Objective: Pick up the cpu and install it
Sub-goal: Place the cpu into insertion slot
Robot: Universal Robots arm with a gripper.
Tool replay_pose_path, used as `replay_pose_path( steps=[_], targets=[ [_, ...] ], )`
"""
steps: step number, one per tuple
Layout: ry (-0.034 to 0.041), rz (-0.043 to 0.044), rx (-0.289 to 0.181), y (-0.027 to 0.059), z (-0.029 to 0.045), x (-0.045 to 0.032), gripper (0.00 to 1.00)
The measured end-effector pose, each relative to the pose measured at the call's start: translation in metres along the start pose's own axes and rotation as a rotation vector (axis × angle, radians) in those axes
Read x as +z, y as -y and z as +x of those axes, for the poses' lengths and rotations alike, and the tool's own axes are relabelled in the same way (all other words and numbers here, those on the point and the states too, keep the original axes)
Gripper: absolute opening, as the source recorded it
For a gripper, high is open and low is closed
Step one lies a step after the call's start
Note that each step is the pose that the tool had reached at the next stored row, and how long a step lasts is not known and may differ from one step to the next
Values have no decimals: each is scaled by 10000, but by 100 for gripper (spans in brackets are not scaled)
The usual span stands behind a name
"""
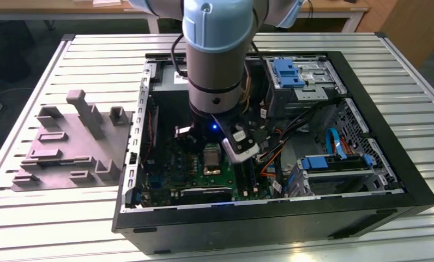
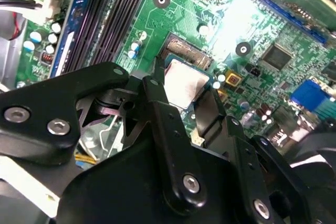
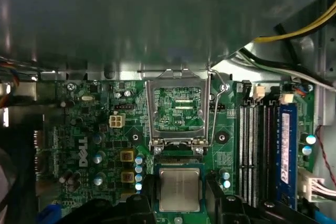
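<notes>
Gripper [image 2: 185, 98]: closed on the cpu [image 3: 179, 189], fingers against two opposite edges, apparently to hold the chip level.
Cpu: between the fingertips, low over the socket [image 2: 185, 52], whose contacts show just beyond it.
Clamp frame [image 3: 176, 109]: further ahead of the gripper, swung open, evidently to leave the socket free.

Slatted metal table [image 1: 49, 218] with open black computer case [image 1: 275, 229] beside grey moulded fixture [image 1: 64, 147]

A pale slatted metal table [image 1: 49, 218] sits under even light. Beyond the table stands a light wooden desk [image 1: 333, 6], and beside the table lies dark floor [image 1: 10, 60], possibly carpeted.
</notes>
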State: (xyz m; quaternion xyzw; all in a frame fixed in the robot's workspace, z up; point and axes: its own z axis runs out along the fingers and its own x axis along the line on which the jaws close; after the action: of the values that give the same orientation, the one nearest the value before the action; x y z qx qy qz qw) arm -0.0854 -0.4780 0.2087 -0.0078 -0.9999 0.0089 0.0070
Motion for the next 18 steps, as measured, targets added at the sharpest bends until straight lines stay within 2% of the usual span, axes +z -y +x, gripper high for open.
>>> replay_pose_path(
  steps=[11, 18],
  targets=[
    [-12, 0, -20, 27, -3, 140, 47],
    [-11, -2, -22, 27, -3, 161, 47]
  ],
)
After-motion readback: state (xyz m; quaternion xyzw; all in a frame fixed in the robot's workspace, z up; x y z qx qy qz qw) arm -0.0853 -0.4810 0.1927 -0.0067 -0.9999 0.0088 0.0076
